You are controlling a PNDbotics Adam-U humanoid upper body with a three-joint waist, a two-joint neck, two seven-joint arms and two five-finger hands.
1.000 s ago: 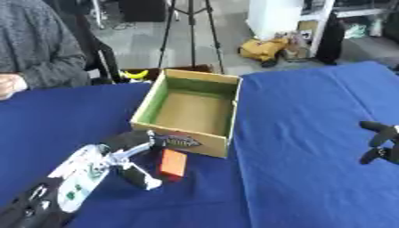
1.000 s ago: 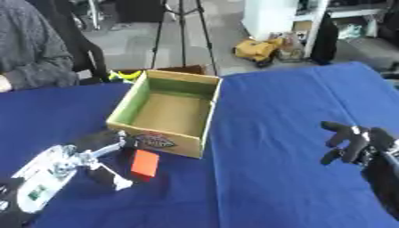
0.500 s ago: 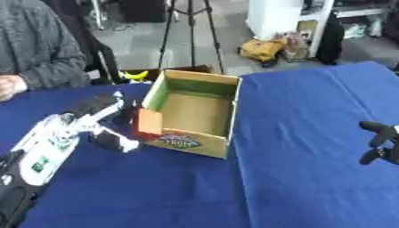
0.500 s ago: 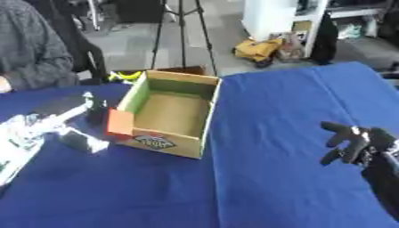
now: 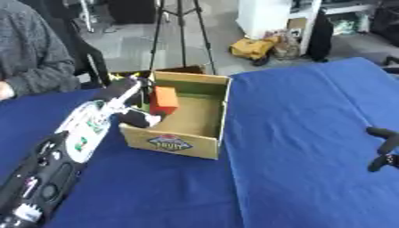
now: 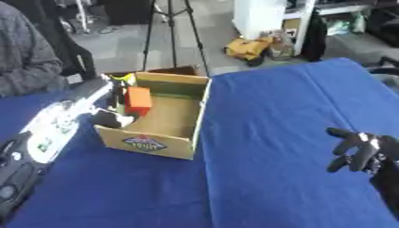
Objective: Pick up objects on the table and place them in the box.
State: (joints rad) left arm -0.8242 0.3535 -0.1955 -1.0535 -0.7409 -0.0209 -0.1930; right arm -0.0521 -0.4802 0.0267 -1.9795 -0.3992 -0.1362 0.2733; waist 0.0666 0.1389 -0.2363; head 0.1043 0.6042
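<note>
1. The left hand (image 5: 134,100) reached in from the 7 o'clock corner, its fingers and thumb pinched on an orange block (image 5: 164,99), which it held over the left part of the box (image 5: 204,150).
2. The orange block stood upright above the near-left part of the box's floor; whether it touched the floor could not be told.
3. The left forearm (image 5: 78,133), white with green markings, ran down toward 7 o'clock, turning black near the lower edge.
4. The box, an open cardboard carton with green inner walls and a printed logo (image 5: 168,143) on its near face, sat on the blue tablecloth (image 5: 296,133) a little toward 10 o'clock of centre. Nothing else could be made out inside it.
5. The right hand (image 6: 360,152) hung idle at 4 o'clock, well apart from the box, its black fingers spread and relaxed with nothing in them.
6. At 10 o'clock a person's grey sleeve (image 5: 35,67) rested by the far table edge, not touching the box or block.
7. Beyond the table, at 12 o'clock, stood a tripod (image 5: 181,31), and toward 1 o'clock a yellow bag (image 5: 255,48) lay on the floor.
</note>
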